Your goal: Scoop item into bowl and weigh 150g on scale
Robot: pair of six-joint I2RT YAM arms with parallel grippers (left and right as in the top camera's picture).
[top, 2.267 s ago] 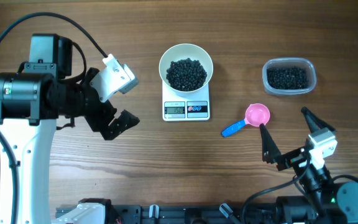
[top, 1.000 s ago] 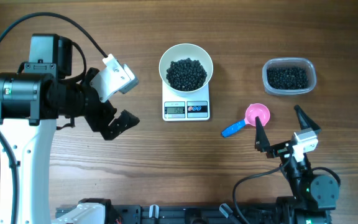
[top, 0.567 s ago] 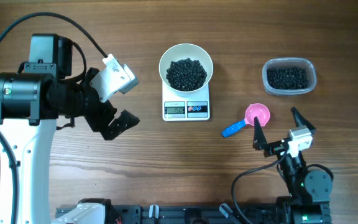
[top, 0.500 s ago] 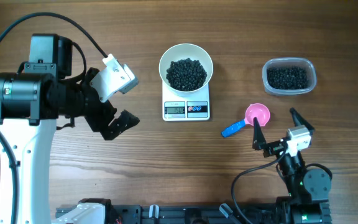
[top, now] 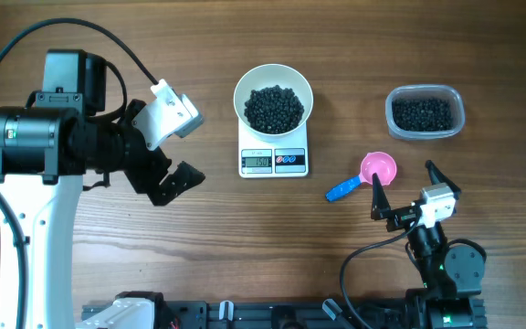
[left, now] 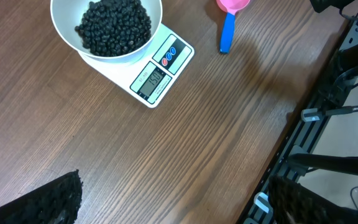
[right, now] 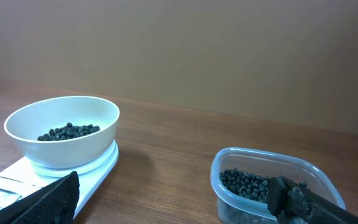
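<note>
**Both end effectors apart, bowl on scale**

We are seeing the left arm (top: 26, 151) reaching in from the left edge. Its end effector (top: 183, 144) is hanging wide apart and empty, well left of the scale (top: 273, 161). The right end effector (top: 407, 187) is hovering above the table, fingers spread, gripping nothing, just beside the pink scoop (top: 373, 172). The bowl (top: 241, 91) is standing on the scale with the item (top: 274, 108) heaped inside. More is lying in the clear tub (top: 393, 114).

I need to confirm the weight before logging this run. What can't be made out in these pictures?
Reading on the scale: right wrist view, display cut off at the bottom-left corner.
Cup of the pink scoop: left wrist view, cut off by the top edge.
Lower part of the clear tub: right wrist view, cut off by the bottom edge.
</note>
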